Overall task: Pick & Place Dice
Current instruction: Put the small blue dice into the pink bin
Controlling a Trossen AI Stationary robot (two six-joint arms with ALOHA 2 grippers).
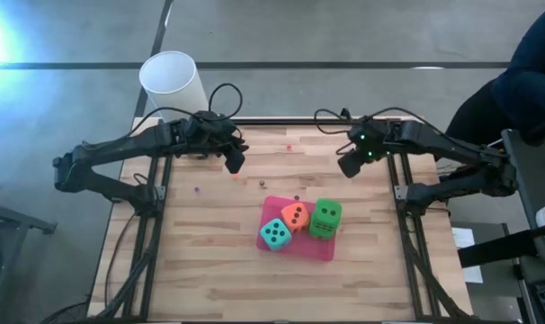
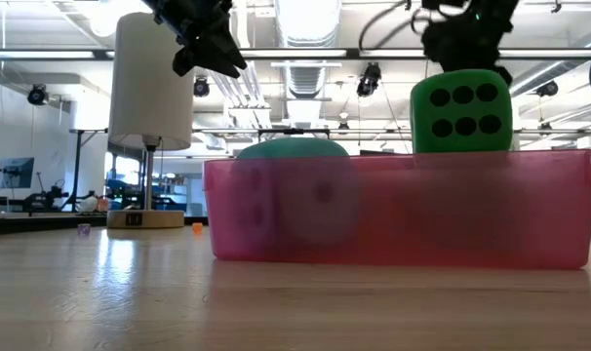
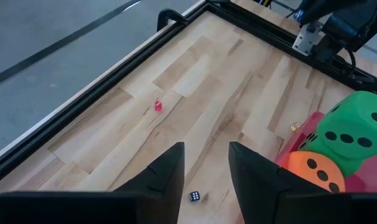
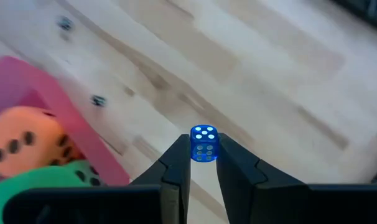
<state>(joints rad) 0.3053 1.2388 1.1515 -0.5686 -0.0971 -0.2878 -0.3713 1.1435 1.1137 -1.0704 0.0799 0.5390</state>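
Note:
A pink tray (image 1: 319, 250) in the middle of the table holds three big soft dice: teal (image 1: 274, 235), orange (image 1: 295, 216) and green (image 1: 326, 219). My right gripper (image 1: 349, 167) hangs above the table just beyond the tray's far right corner, shut on a tiny blue die (image 4: 204, 142). My left gripper (image 1: 235, 164) hovers beyond the tray's far left corner, open (image 3: 206, 149), nothing between its fingers. Below it a tiny dark die (image 3: 195, 196) lies on the wood. My right gripper pinches the tiny blue die by two opposite side faces (image 4: 204, 152) between its two fingers. The fingers slant down toward the table from above. The die is lifted clear of the wood, a spotted face toward the wrist camera.
A white lamp (image 1: 172, 81) stands at the table's far left corner. Tiny loose dice lie on the wood: a red one (image 3: 157, 106), a yellowish one (image 3: 294, 126) by the tray, two dark ones (image 4: 98, 100) (image 4: 65, 23). A black frame (image 1: 398, 193) borders the table.

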